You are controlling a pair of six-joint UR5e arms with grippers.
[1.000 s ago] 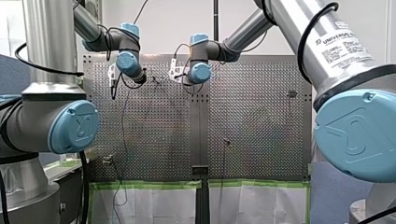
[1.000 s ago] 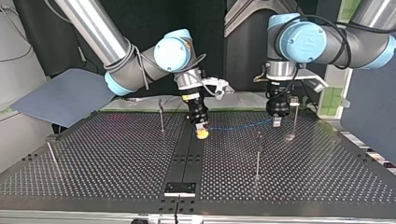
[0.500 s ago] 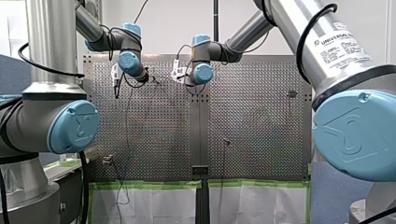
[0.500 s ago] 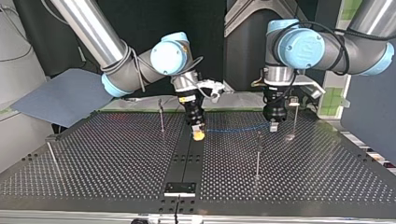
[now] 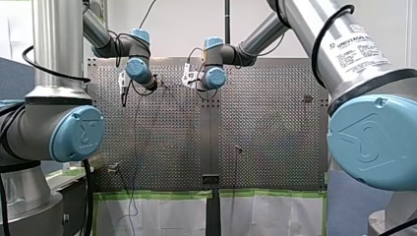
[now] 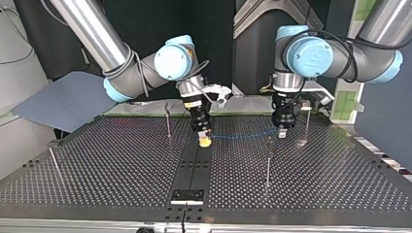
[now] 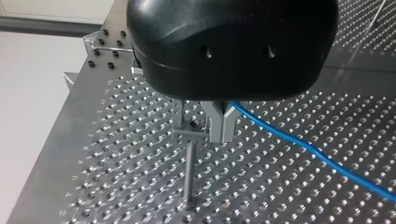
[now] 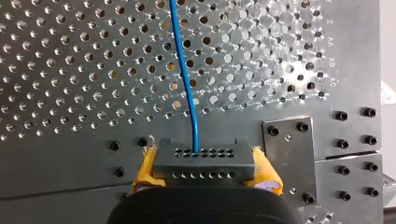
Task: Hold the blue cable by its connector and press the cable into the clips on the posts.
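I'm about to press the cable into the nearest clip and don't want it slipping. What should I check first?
1. Connector clamped between the right gripper's yellow pads: ok.
2. Left gripper shut on the blue cable: ok.
3. Cable between the grippers straight, no loops, in the top view: ok.
4. Cable seated in the clip on the post beside the left gripper: not ok, none shows in it.
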